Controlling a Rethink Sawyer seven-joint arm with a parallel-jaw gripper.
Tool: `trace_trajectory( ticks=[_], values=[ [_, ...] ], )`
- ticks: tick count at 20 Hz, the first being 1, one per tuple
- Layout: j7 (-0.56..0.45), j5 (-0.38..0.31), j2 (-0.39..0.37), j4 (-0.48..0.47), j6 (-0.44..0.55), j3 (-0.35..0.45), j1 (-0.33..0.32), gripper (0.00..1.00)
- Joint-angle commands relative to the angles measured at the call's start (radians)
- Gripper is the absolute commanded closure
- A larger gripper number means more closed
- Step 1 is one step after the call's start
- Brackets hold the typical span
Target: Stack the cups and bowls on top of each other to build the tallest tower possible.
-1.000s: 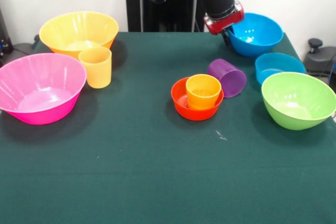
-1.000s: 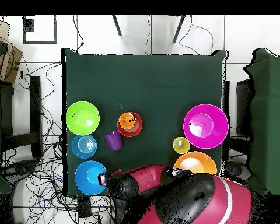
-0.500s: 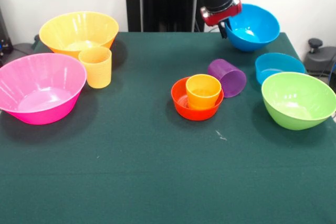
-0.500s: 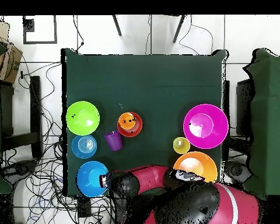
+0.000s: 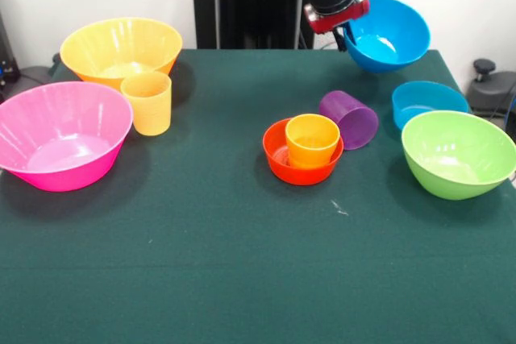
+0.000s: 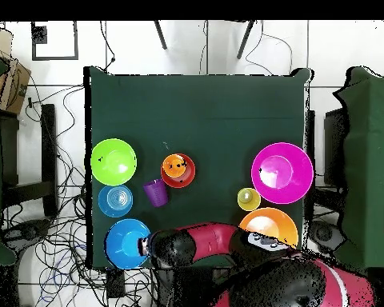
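My gripper (image 5: pixel 345 35) is shut on the near-left rim of the medium blue bowl (image 5: pixel 391 38) and holds it tilted, lifted off the table's far right corner; the bowl also shows in the overhead view (image 6: pixel 125 244). The tower stands mid-table: the orange cup (image 5: pixel 312 139) sits upright in the small red-orange bowl (image 5: pixel 278 159). The purple cup (image 5: pixel 351 118) lies on its side just right of it. The yellow-orange cup (image 5: pixel 147 102) stands upright at the left. The wide purple bowl is out of view.
The small blue bowl (image 5: pixel 427 102) and the lime green bowl (image 5: pixel 455 155) sit at the right edge. The big pink bowl (image 5: pixel 60 134) and the big yellow bowl (image 5: pixel 121 50) sit at the left. The dark green table (image 5: pixel 242 263) fills the foreground.
The gripper has risen and drawn back a little with the medium blue bowl, which has come up off the table and tilted. Everything else has stayed put.
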Motion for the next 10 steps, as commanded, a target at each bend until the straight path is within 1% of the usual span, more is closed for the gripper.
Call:
trace_trajectory(
  ticks=[1,5,8,10],
  values=[
    [0.029,0.051,0.022,-0.042,0.103,0.082,-0.018,1.0],
    [0.01,0.071,0.058,-0.048,0.145,0.104,-0.094,1.0],
    [-0.021,0.097,0.087,-0.067,0.223,0.126,-0.148,1.0],
    [-0.038,0.105,0.096,-0.075,0.257,0.137,-0.171,1.0]
  ],
)
